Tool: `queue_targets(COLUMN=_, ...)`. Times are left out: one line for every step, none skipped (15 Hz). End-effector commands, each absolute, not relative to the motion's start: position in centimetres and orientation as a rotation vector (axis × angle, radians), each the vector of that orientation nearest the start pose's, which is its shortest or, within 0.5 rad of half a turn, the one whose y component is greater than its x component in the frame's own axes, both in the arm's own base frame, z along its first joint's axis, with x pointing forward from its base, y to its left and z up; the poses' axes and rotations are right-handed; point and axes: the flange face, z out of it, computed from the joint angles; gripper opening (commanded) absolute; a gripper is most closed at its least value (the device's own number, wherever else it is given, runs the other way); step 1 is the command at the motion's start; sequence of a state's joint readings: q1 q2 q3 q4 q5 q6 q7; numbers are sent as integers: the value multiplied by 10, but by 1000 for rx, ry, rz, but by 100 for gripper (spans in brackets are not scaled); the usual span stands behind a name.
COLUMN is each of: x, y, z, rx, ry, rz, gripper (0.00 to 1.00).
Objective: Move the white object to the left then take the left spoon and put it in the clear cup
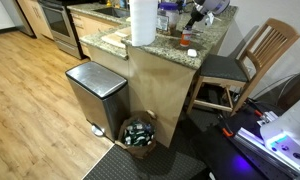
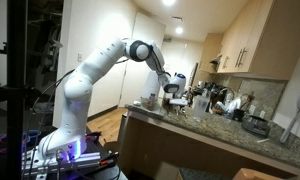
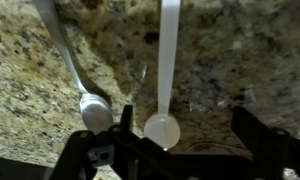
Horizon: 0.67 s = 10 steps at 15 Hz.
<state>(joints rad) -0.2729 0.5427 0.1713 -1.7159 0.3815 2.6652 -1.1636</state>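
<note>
Two spoons lie side by side on the speckled granite counter (image 3: 30, 80) in the wrist view. The one on the left of that view (image 3: 90, 110) is greyish with a slanting handle. The other, a white plastic spoon (image 3: 162, 128), has a straight handle. My gripper (image 3: 188, 135) hangs open above them, and the white spoon's bowl sits just inside one of the fingers (image 3: 125, 128). In both exterior views the gripper (image 1: 195, 15) (image 2: 175, 95) is over the counter. The small white object (image 1: 191, 52) rests near the counter's edge. I can pick out the clear cup among the clutter.
A tall paper-towel roll (image 1: 142, 22) stands on the counter beside bottles and jars (image 1: 168, 15). Below are a steel trash can (image 1: 95, 95) and a paper bag (image 1: 140, 133). A wooden chair (image 1: 245, 60) stands at the counter's end.
</note>
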Motion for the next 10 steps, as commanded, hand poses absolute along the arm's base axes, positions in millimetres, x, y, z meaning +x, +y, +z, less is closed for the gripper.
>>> queue_targets(x=699, y=-95, z=320, rx=-2823, ry=-1056, rz=-787, gripper=100)
queue_targets(x=699, y=-94, z=320, rx=-2820, ry=-1058, rz=-788, gripper=100)
queue_targets(x=699, y=-93, z=320, rx=-2819, ry=-1059, rz=-788, gripper=100)
queue_targets(x=699, y=-93, z=320, rx=-2819, ry=-1059, rz=-788, gripper=100)
queue_targets(x=699, y=-94, z=322, rx=-2822, ry=-1047, rz=-798, gripper=100)
queue_targets(x=698, y=-94, z=323, rx=-2806, ry=-1043, rz=-805, gripper=100)
queue_targets(x=699, y=-94, z=322, rx=-2813, ry=-1017, rz=-805, gripper=100)
queue_targets(x=699, y=-93, z=321, rx=-2815, ry=-990, rz=-801, gripper=100)
queue_targets(x=699, y=-91, z=321, rx=-2802, ry=-954, rz=-803, gripper=100)
queue_targets(x=699, y=-88, z=321, rx=-2800, ry=-916, rz=-802, gripper=100)
